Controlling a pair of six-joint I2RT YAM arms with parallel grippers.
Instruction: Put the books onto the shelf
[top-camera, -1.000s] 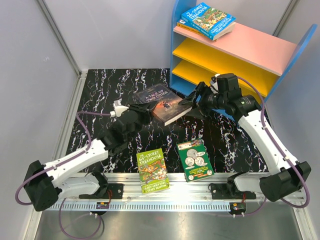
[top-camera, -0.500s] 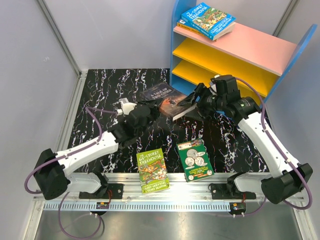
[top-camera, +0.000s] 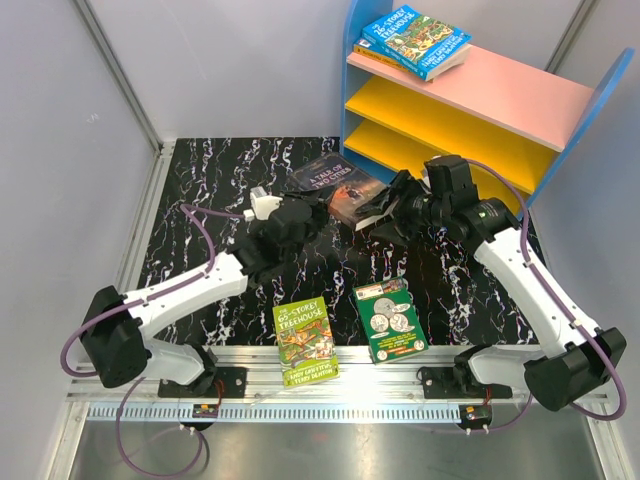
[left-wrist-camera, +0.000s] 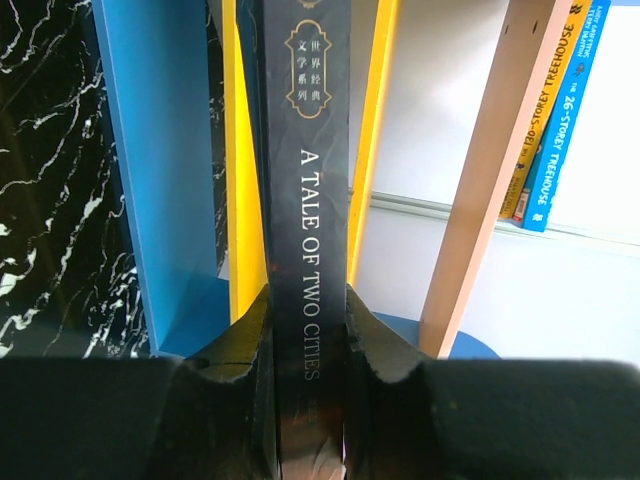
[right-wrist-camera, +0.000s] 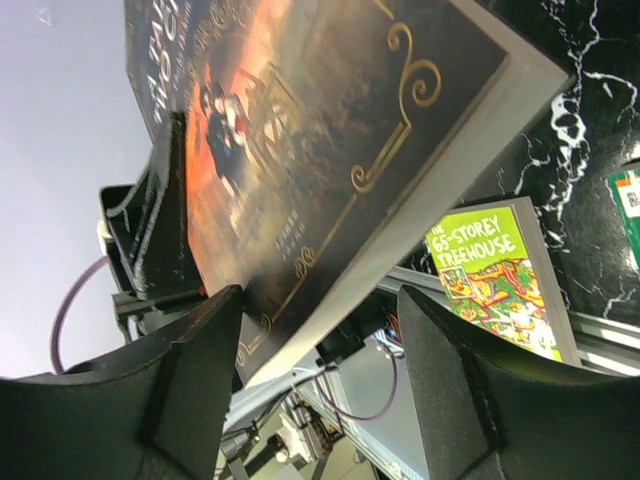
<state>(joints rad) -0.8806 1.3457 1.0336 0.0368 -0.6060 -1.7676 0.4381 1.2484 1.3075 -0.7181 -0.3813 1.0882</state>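
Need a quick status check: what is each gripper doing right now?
Left gripper: closed on the dark paperback book, at its spine.
Right gripper: open, fingers either side of that book's edge.

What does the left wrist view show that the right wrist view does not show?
Only the left wrist view: the shelf, the blue book on it, and the dark book's spine. Only the right wrist view: the lime book on the table and the dark book's cover. Both: the dark book, gripped by the left end effector.
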